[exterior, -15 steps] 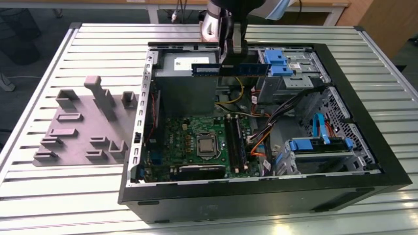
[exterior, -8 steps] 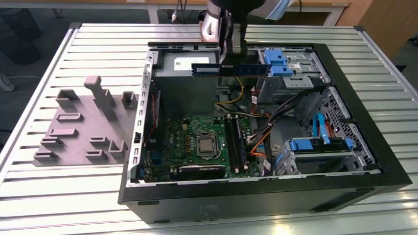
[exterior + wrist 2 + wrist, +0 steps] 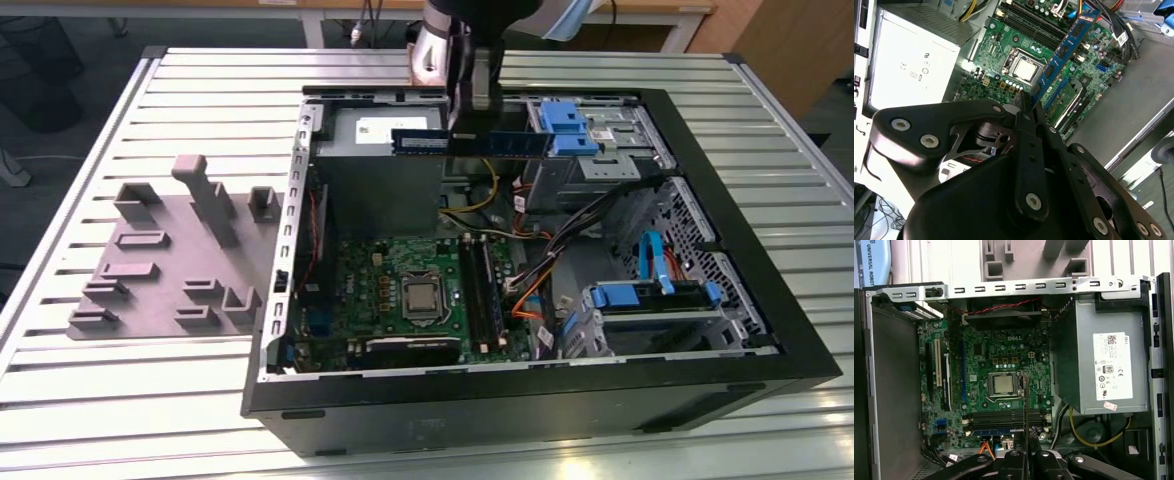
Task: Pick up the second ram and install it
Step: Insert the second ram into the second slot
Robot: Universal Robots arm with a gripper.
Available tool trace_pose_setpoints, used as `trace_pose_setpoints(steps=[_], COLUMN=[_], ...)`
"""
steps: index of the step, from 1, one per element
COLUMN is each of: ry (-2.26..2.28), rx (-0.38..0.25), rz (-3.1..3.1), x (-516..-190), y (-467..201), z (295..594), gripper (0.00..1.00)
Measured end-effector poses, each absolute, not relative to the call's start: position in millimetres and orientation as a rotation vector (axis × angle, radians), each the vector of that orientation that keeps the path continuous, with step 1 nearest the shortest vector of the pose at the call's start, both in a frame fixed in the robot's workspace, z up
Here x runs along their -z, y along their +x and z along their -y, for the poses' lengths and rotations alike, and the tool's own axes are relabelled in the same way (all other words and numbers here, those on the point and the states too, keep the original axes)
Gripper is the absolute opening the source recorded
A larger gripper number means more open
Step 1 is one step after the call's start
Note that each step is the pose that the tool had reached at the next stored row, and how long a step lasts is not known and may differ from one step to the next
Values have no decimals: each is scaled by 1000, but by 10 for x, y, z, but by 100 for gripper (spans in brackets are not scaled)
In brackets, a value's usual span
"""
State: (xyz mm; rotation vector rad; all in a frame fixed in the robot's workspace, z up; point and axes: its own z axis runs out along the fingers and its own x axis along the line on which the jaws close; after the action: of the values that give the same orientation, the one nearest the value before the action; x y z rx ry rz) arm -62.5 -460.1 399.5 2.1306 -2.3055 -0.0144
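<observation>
The second ram (image 3: 470, 143) is a long dark-blue stick with a white sticker near one end. It hangs level above the rear part of the open computer case (image 3: 747, 250). My gripper (image 3: 474, 132) is shut on its middle from above. In the second wrist view the second ram (image 3: 1066, 50) reaches out from my gripper (image 3: 1026, 107) over the green motherboard (image 3: 1014, 45). In the first wrist view the second ram (image 3: 1025, 400) shows edge-on above the memory slots (image 3: 1004, 417), held by my gripper (image 3: 1025, 455). The stick is well clear of the slots (image 3: 478, 290).
A grey power supply (image 3: 1099, 365) fills one corner of the case. Drive bays with blue latches (image 3: 567, 125) and loose cables (image 3: 561, 240) lie on the exterior view's right. A grey fixture block (image 3: 174, 250) stands on the slatted table (image 3: 80, 380) beside the case.
</observation>
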Motion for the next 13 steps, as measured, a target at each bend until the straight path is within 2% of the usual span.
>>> trace_pose_setpoints(steps=[13], ry=[2086], rx=[15], rz=[2346], x=[-3986], y=[-625], z=[4601], gripper=[14])
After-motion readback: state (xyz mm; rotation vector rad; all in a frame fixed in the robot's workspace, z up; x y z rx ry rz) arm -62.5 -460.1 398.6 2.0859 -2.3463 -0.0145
